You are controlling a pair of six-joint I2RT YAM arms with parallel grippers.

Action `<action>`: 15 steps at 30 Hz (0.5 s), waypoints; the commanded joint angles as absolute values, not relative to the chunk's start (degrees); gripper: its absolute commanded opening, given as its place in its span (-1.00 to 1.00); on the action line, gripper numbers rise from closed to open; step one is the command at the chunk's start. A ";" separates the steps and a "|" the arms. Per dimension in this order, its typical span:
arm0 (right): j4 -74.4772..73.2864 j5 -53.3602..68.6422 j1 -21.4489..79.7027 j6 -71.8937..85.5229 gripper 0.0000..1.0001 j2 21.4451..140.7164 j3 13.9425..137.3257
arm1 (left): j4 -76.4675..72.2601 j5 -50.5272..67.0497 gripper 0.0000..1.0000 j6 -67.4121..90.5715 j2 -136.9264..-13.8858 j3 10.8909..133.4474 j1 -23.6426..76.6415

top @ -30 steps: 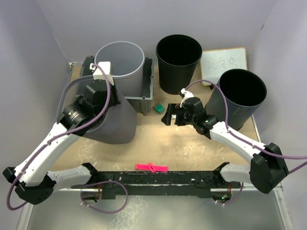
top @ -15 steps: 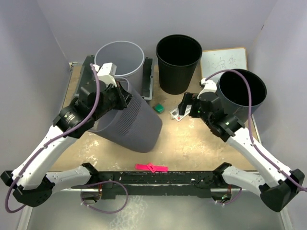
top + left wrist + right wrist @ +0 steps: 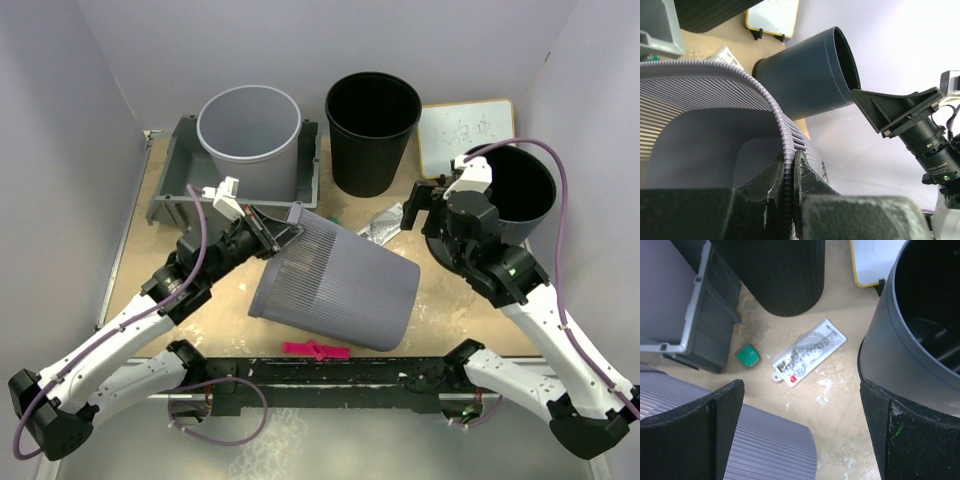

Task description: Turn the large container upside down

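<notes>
Lying sideways, ribbed grey large container [image 3: 335, 290]

Nothing here can be read with certainty. The small whiteboard [image 3: 466, 135] standing at the far right of the worktop [image 3: 445, 300] carries a few faint handwritten marks, too blurred to make out. The flat clear packet [image 3: 809, 351] lying on the worktop shows fine grey print and a small red mark near one end, all too small to read.
</notes>
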State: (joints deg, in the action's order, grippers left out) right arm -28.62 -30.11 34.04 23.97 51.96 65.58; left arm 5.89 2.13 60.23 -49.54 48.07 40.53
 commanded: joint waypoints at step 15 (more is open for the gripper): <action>-47.31 -5.46 33.84 43.53 1.00 42.87 59.02 | 15.67 -5.32 0.29 44.70 -49.42 46.18 40.47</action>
